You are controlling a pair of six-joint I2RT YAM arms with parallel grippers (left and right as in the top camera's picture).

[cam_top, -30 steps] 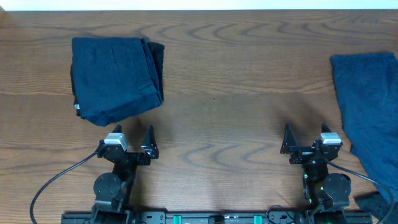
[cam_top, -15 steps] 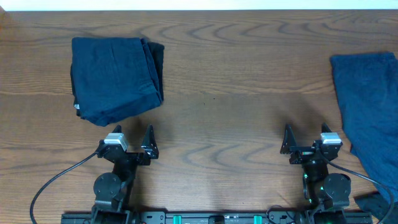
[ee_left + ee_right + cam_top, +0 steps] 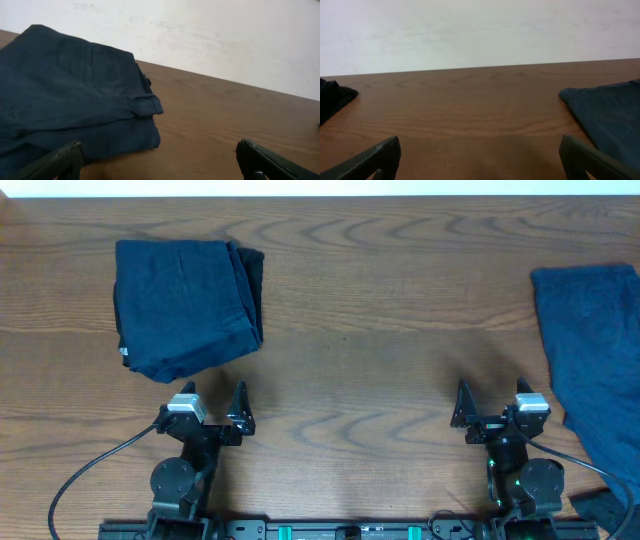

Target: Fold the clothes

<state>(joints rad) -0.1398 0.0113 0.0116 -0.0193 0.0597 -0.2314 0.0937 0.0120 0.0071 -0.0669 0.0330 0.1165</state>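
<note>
A folded navy garment [image 3: 180,305] lies on a black piece [image 3: 254,280] at the table's back left; it also shows in the left wrist view [image 3: 70,100]. A second navy garment [image 3: 595,350] lies spread flat at the right edge and shows in the right wrist view [image 3: 610,117]. My left gripper [image 3: 212,398] is open and empty, just in front of the folded pile. My right gripper [image 3: 490,398] is open and empty, left of the spread garment. Both hover near the front edge.
The wooden table [image 3: 380,330] stretches between the two garments. A white wall [image 3: 480,30] stands behind the far edge. Black cables [image 3: 80,480] run from the arm bases at the front.
</note>
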